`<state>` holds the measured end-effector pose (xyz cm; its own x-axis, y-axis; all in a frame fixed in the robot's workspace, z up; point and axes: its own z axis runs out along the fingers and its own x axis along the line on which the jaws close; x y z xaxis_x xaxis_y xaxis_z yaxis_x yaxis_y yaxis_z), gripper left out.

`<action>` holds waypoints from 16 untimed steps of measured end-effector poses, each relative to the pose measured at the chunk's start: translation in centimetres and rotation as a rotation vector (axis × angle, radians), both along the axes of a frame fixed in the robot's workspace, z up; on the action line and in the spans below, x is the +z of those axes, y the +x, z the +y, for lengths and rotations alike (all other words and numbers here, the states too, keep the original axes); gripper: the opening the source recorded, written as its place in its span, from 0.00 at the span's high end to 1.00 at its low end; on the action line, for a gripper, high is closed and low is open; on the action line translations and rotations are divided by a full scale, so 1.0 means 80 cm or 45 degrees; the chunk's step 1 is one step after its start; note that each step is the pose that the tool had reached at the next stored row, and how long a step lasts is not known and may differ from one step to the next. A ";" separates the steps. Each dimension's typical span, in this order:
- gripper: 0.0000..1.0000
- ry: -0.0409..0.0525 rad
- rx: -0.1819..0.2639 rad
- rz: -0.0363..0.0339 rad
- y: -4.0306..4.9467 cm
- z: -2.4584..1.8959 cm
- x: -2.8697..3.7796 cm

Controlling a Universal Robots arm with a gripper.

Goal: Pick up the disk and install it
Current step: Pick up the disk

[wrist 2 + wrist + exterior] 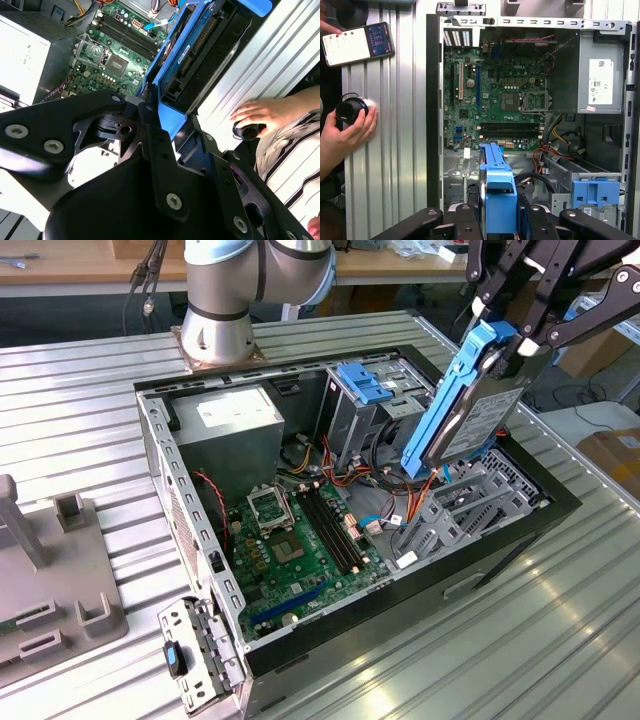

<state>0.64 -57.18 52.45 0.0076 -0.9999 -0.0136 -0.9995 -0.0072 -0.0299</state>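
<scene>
The disk (470, 405), a dark grey drive in bright blue rails, hangs tilted and nearly on end above the grey drive cage (470, 505) at the exterior view's right end of the open computer case (160, 470). My gripper (510, 340) is shut on its upper blue end. In the second wrist view the disk (195, 55) juts out from between the black fingers of the gripper (165, 115), over the motherboard. In the first wrist view the blue end of the disk (497, 200) sits clamped in the gripper (499, 220).
The case holds a green motherboard (300, 540), a power supply (235, 425), loose cables and a light-blue latch plate (365, 385). The arm's base (230, 300) stands behind it. A person's hand (347, 132) rests on a black knob beside a phone (357, 42). A grey fixture (60, 580) sits at the left.
</scene>
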 end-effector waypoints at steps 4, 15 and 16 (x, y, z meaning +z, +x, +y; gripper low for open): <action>0.63 0.000 0.000 0.0000 0.001 0.0000 0.0000; 0.63 0.000 0.000 0.0001 0.037 -0.0001 0.0000; 0.63 0.000 0.000 0.0001 0.040 -0.0006 -0.0001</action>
<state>3.86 -57.23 52.44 0.0076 -0.9999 -0.0136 -0.9995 -0.0072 -0.0298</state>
